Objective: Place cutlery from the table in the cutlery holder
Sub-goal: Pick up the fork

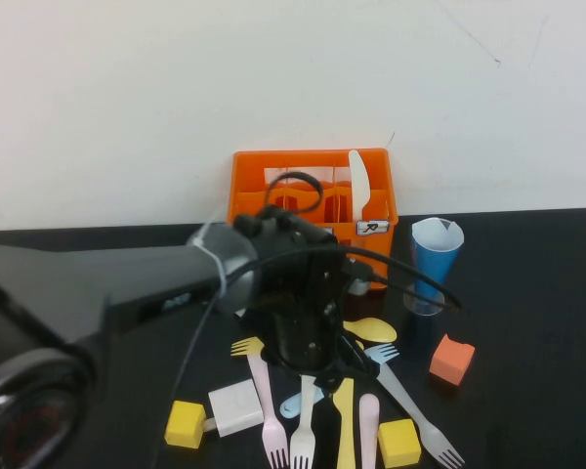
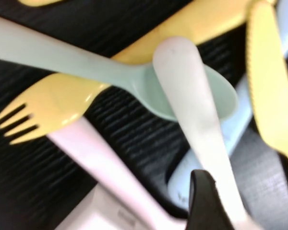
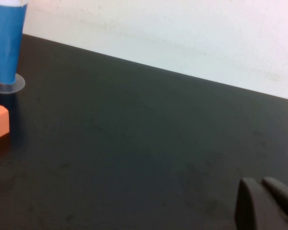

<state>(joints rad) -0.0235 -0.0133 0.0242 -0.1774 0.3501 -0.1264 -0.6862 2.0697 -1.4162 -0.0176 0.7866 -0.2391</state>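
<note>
My left gripper (image 1: 317, 379) hangs low over the cutlery pile on the black table (image 1: 527, 293), hiding its middle. In the left wrist view the left gripper (image 2: 248, 192) is open, with a white fork handle (image 2: 198, 112) between its fingers and one finger (image 2: 205, 203) against it. Around it lie a mint spoon (image 2: 149, 81), a yellow fork (image 2: 48, 105), a yellow knife (image 2: 273, 96) and a pink handle (image 2: 101, 158). The orange cutlery holder (image 1: 313, 195) stands behind, with a white knife (image 1: 358, 181) in it. My right gripper (image 3: 264, 184) is shut, empty, above bare table.
A blue cone cup (image 1: 435, 262) and an orange cube (image 1: 452, 360) stand to the right of the pile. Two yellow cubes (image 1: 185, 424) (image 1: 398, 442) and a white block (image 1: 236, 406) lie at the front, among a pink fork (image 1: 267, 401), white fork (image 1: 303, 425) and pink spoon (image 1: 369, 425).
</note>
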